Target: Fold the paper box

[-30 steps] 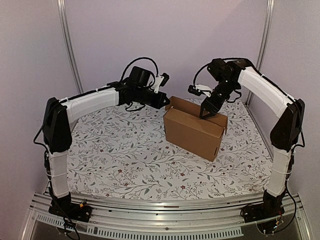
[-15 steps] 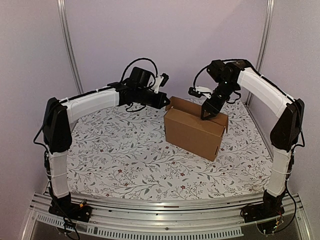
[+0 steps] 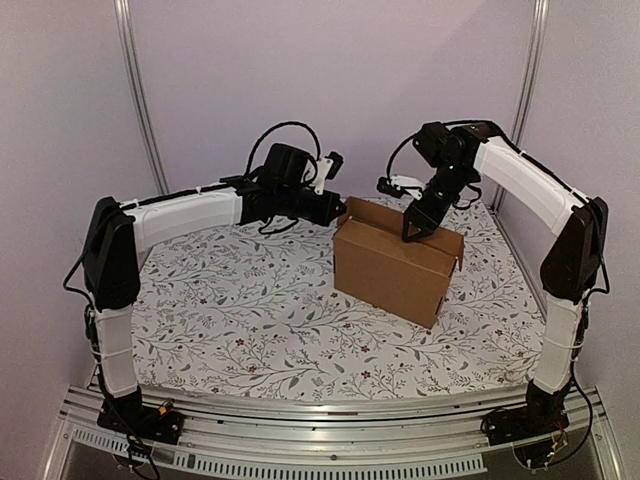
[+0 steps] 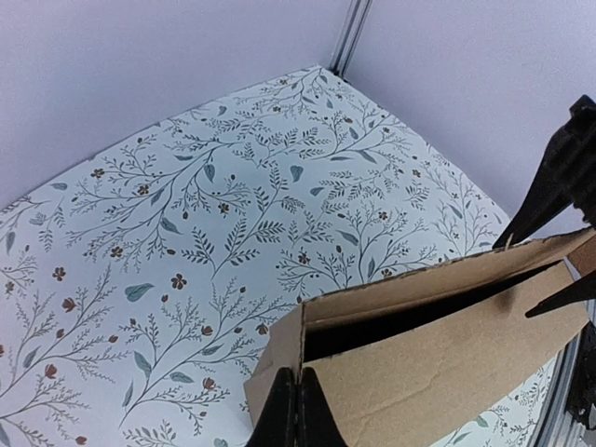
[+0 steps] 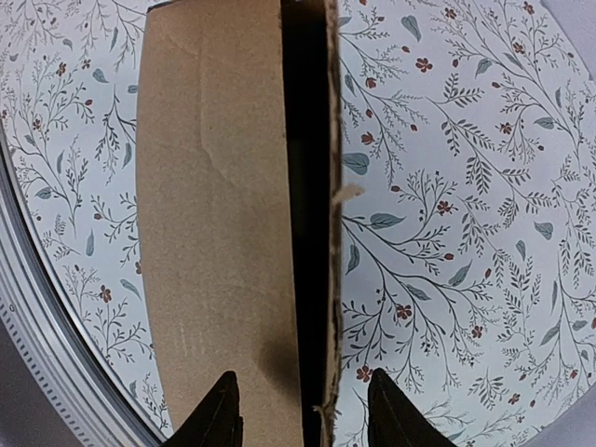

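The paper box [image 3: 390,270] stands as a brown cardboard block on the flowered table, right of centre, its top panel not quite down on the rear wall. My left gripper [image 3: 336,208] is shut, its tips [image 4: 298,414] pressed against the box's [image 4: 447,345] upper left corner; I cannot tell if a flap is pinched. My right gripper [image 3: 417,226] hovers open over the box's far top edge. In the right wrist view its fingers [image 5: 222,414] straddle the top panel [image 5: 214,186] and the dark slit beside it, with nothing gripped.
A flowered cloth [image 3: 240,300] covers the table. Metal posts [image 3: 138,100] [image 3: 530,90] stand at the back corners against lilac walls. A slotted metal rail [image 3: 330,425] runs along the near edge between the arm bases.
My left arm has pushed rightward against the box's left corner, and the box has shifted and turned slightly to the right. The right gripper's fingers have narrowed a little above the top edge.
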